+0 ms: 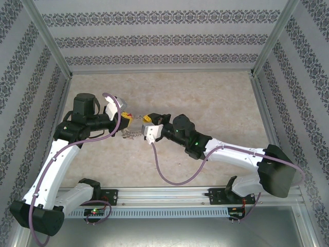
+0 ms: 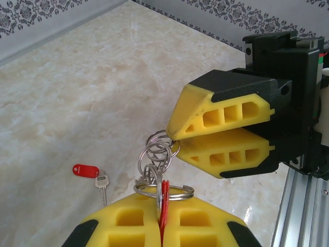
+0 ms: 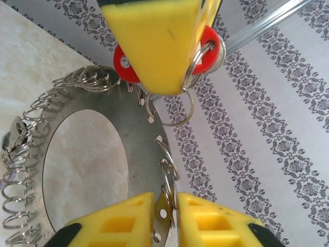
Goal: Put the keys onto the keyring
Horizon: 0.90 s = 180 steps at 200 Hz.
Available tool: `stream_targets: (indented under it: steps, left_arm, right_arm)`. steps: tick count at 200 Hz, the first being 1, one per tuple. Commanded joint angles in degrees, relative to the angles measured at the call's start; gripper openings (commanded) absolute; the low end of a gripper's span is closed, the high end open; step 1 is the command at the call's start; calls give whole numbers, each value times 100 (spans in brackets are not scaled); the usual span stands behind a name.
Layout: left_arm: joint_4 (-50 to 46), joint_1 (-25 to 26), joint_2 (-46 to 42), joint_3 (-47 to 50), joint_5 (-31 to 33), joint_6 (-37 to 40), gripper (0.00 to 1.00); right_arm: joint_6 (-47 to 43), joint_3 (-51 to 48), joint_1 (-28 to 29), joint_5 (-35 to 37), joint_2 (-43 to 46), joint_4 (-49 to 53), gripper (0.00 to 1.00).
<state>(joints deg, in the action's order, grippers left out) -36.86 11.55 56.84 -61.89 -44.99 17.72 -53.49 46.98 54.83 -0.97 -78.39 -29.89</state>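
The keyring (image 3: 134, 135) is a flat grey metal oval with many small split rings along its rim. It hangs between both grippers above the table (image 1: 216, 108). My left gripper (image 2: 160, 207) is shut on a red key (image 2: 163, 203) tag, with a silver split ring (image 2: 180, 192) lying across the fingertips. My right gripper (image 3: 165, 206) has its yellow pads open around the keyring's rim and one small ring (image 3: 168, 177). In the left wrist view the right gripper (image 2: 174, 138) is part open at a cluster of rings (image 2: 157, 150). A second key (image 2: 102, 184) with a red tag (image 2: 85, 170) lies loose on the table.
Patterned walls and metal posts (image 1: 49, 41) enclose the beige marble tabletop. A metal rail (image 1: 169, 195) runs along the near edge by the arm bases. Purple cables (image 1: 164, 172) loop beside both arms.
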Motion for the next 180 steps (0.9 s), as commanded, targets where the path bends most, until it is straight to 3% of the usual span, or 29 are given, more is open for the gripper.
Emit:
stream_targets:
  steps: [1, 180]
  left_arm:
    - [65, -23, -129, -170, -188, 81, 0]
    - [338, -22, 68, -185, -472, -141, 0]
  right_arm:
    - [103, -32, -68, -176, 175, 57, 17]
    - [5, 258, -183, -289, 0, 23, 25]
